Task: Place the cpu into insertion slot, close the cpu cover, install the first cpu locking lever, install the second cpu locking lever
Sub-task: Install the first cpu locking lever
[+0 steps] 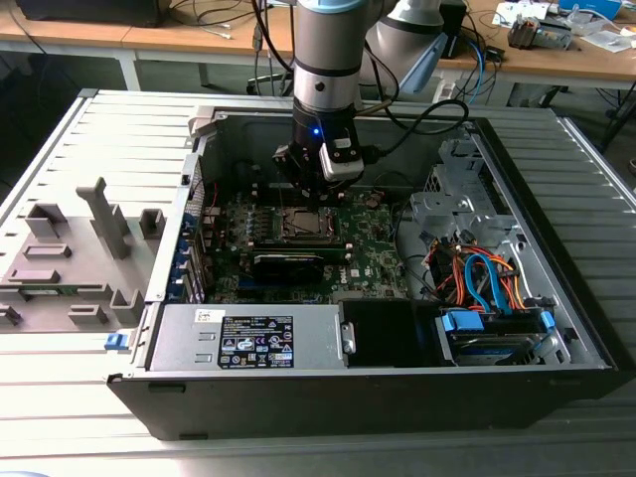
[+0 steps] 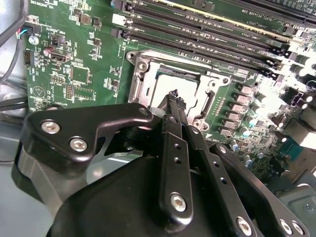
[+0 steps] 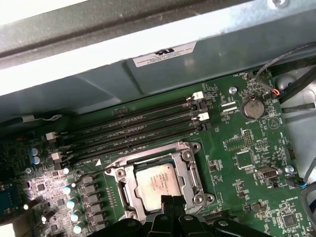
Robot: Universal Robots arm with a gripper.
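In the exterior view, the insertion slot (image 1: 296, 224) sat at twelve o'clock from the long black card (image 1: 288, 260). The cpu (image 3: 157, 180) lay flat inside, the cpu cover (image 3: 183, 170) down around it. It looked light, thin and breakable; its edges seemed safest to hold. The gripper (image 2: 173, 95) hung just above, fingers pinched together, holding nothing.

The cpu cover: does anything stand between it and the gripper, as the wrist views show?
Nothing visible does. In both wrist views the gripper hangs with shut fingers over the cpu cover, near its edge; no cable or part lies between them. The cover lies flat around the cpu.
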